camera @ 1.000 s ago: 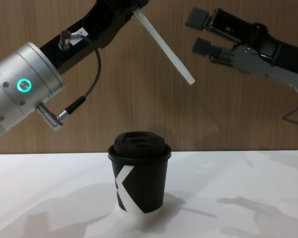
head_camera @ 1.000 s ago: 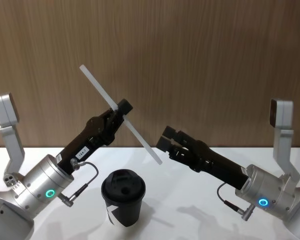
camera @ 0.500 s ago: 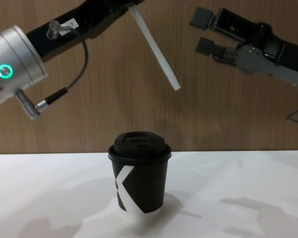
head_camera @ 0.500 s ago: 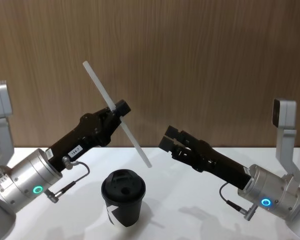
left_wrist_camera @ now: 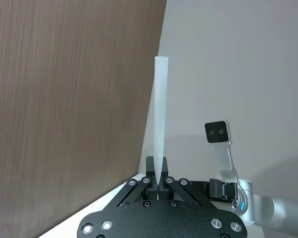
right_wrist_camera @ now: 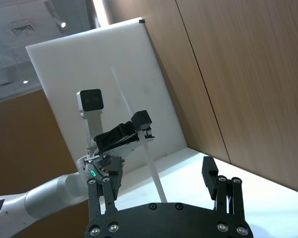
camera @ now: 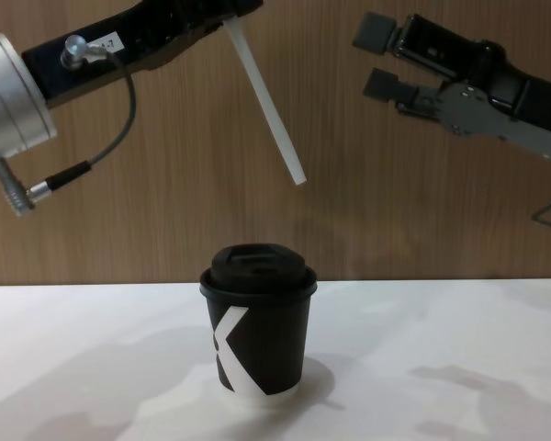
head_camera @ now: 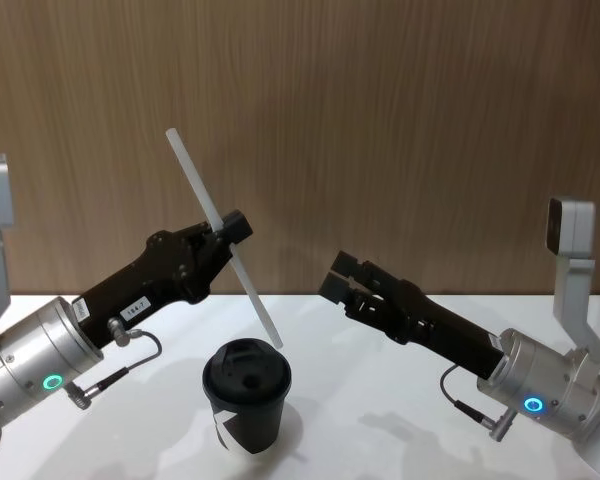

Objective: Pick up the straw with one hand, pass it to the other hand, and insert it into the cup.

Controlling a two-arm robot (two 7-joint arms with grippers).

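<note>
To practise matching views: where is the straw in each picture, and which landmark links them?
Head view: the straw slants left of centre, lower tip near the cup.
Left wrist view: straw juts straight from the left gripper.
Right wrist view: straw thin, farther off.
Chest view: straw slants down from the top edge.
Shared landmark: the left gripper clamped on it.

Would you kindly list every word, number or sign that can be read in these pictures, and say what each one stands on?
"184-7": small white label on the forearm behind the left hand; only just legible.
"K"-like white angular mark: on the cup; it may be a logo and not a letter.
No text on the straw, the lid or the right hand.
</note>
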